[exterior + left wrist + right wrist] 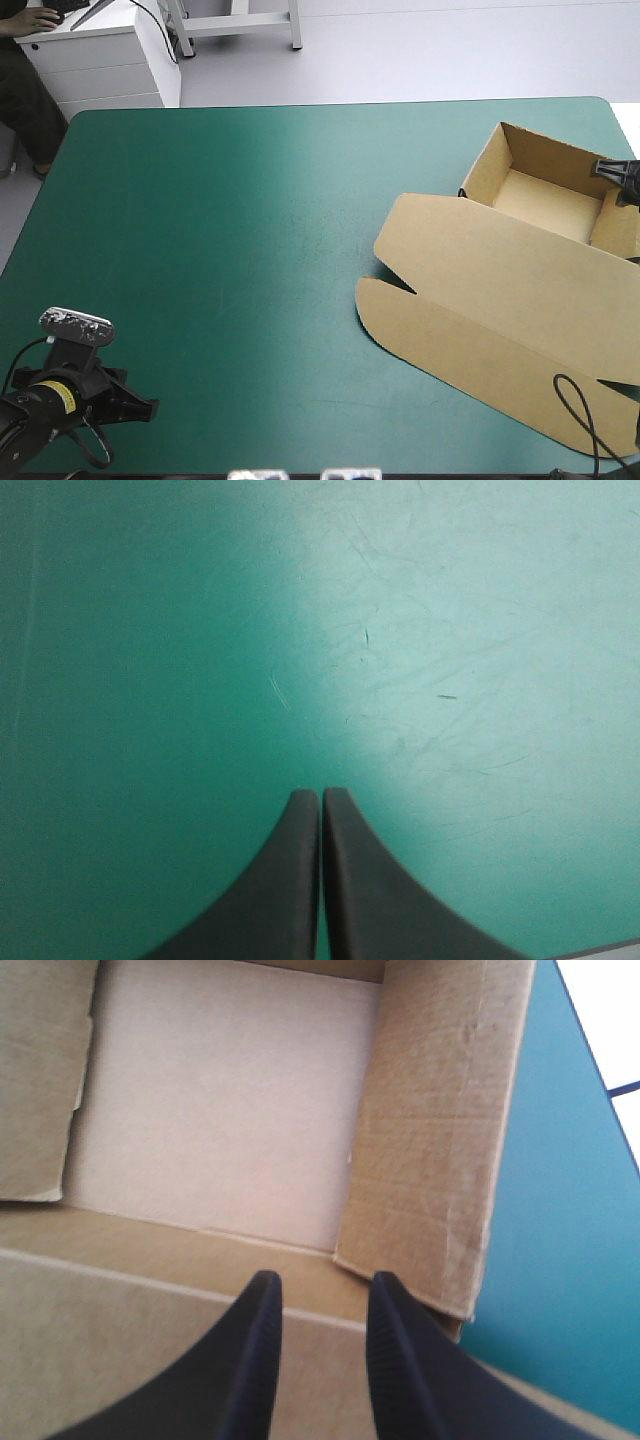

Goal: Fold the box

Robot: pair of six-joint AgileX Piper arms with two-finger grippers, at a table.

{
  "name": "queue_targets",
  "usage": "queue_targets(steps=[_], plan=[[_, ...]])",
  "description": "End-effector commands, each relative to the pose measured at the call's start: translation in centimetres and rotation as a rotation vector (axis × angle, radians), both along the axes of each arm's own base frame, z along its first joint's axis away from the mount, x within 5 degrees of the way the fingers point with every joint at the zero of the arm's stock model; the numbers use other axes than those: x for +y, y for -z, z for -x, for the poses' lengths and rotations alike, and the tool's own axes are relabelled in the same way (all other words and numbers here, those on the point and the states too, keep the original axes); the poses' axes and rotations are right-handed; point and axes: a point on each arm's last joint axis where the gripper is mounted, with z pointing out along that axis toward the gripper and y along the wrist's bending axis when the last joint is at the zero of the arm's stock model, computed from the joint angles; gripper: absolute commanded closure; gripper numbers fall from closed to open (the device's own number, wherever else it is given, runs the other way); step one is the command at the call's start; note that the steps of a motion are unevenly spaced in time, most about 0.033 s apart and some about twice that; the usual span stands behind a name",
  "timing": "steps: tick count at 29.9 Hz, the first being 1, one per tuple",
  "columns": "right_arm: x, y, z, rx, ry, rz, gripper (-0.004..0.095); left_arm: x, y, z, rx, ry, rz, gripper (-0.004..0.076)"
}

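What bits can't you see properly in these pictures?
1. High view: the picture's right edge cuts off most of the right pincer and part of the brown cardboard box.
2. Right wrist view: that pincer's open black fingers hide the board beneath them.
3. Left wrist view: the shut left pincer faces only the teal-green table cover; the box is out of sight.

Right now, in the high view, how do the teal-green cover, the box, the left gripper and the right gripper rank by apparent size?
1. teal-green cover
2. box
3. left gripper
4. right gripper
The last two places are unsure: the left gripper is nearer the camera, and the picture's edge cuts off the right gripper.
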Motion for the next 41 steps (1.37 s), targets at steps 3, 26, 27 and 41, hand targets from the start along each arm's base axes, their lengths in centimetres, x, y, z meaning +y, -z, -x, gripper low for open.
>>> queue_targets(steps=[3,26,27,41], plan=[[3.5,-2.1,6.2,-0.093,-0.093,-0.036,0.0856,-0.4,-1.2,-0.8,-0.121,0.018,0.044,0.0731],[12.7,7.9,22.7,-0.223,-0.485,-0.019,0.0926,-1.1,3.4,-1.8,-0.126,0.095,0.019,0.0731],[12.7,8.0,23.0,-0.236,-0.483,-0.014,0.0926,-1.1,3.8,-1.7,-0.118,0.096,0.018,0.0731],[12.9,11.0,25.3,-0.339,-0.474,0.035,0.0926,-1.2,4.6,-1.7,-0.105,0.098,0.022,0.0731]])
